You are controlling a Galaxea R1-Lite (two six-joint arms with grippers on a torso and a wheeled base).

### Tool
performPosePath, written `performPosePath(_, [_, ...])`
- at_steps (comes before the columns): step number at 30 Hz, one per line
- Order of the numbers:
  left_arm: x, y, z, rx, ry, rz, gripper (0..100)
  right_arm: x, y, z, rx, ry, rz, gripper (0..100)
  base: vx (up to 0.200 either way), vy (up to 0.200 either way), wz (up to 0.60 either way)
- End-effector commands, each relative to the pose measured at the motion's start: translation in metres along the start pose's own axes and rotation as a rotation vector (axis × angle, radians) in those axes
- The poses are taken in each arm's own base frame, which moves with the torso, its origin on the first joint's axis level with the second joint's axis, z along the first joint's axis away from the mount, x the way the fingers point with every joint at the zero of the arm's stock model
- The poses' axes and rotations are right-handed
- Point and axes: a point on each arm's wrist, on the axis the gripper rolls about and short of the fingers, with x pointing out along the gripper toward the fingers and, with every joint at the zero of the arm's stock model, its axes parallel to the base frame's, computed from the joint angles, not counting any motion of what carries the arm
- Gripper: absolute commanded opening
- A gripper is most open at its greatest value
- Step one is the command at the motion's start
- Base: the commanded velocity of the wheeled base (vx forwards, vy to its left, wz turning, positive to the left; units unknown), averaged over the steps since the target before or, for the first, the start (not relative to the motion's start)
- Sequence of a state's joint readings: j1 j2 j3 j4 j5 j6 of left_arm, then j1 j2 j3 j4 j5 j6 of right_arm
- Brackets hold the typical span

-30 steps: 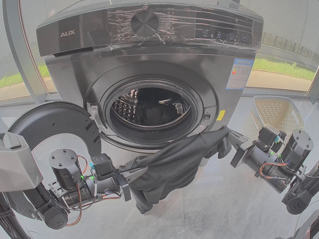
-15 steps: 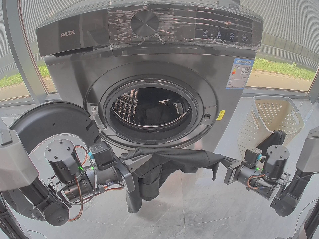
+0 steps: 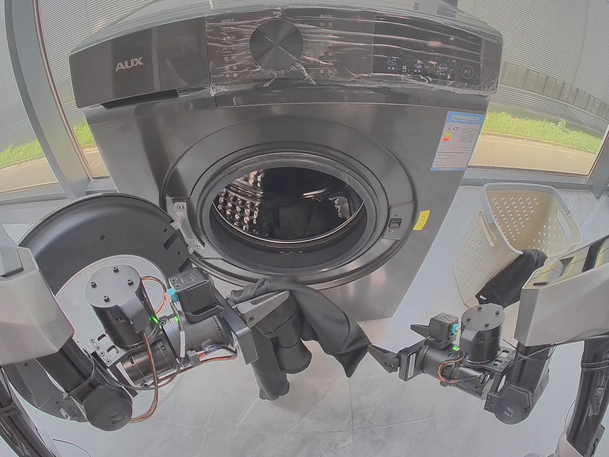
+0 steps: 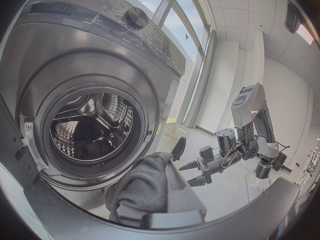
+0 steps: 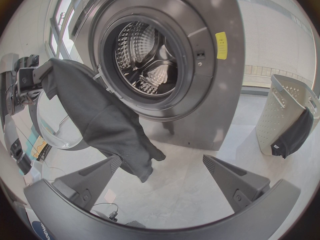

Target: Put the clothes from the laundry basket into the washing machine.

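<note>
L gripper is clamped on a dark grey garment, which hangs in front of the washing machine, just below its open port & outside the drum. R gripper has fingers apart, low near the garment's hanging edge. A 2nd dark cloth is draped over the laundry basket rim, R of the machine.

Soft, matt knit cloth is making up the garment hanging from the left jaws. Beyond them, the washing machine is showing satin metal, its drum gleaming polished perforated steel, crinkled glossy film covering its panel. The laundry basket is looking matt plastic, the floor glossy smooth tile
</note>
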State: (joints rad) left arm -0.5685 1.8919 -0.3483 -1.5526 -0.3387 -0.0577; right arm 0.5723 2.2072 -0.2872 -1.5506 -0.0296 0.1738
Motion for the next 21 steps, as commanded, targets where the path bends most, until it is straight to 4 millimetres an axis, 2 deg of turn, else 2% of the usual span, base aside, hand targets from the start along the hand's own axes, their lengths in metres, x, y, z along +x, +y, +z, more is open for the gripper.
performPosePath(1, [0.002, 0.002, -0.005, -0.003, 0.011, 0.006, 0, 0.005, 0.008, -0.012, -0.014, 0.041, 0.023, 100, 0.0, 0.0, 0.0])
performPosePath(6, [0.004, 0.003, -0.009, -0.007, 0.023, 0.023, 0, 0.003, 0.019, -0.016, -0.033, 0.056, 0.058, 100, 0.0, 0.0, 0.0])
performPosePath(14, [0.007, 0.003, -0.006, -0.002, 0.009, 0.023, 0, 0.016, 0.036, -0.023, -0.062, 0.056, 0.119, 100, 0.0, 0.0, 0.0])
performPosePath(21, [0.007, 0.004, -0.003, 0.002, -0.005, 0.028, 0, 0.021, 0.059, -0.022, -0.109, 0.04, 0.249, 100, 0.0, 0.0, 0.0])
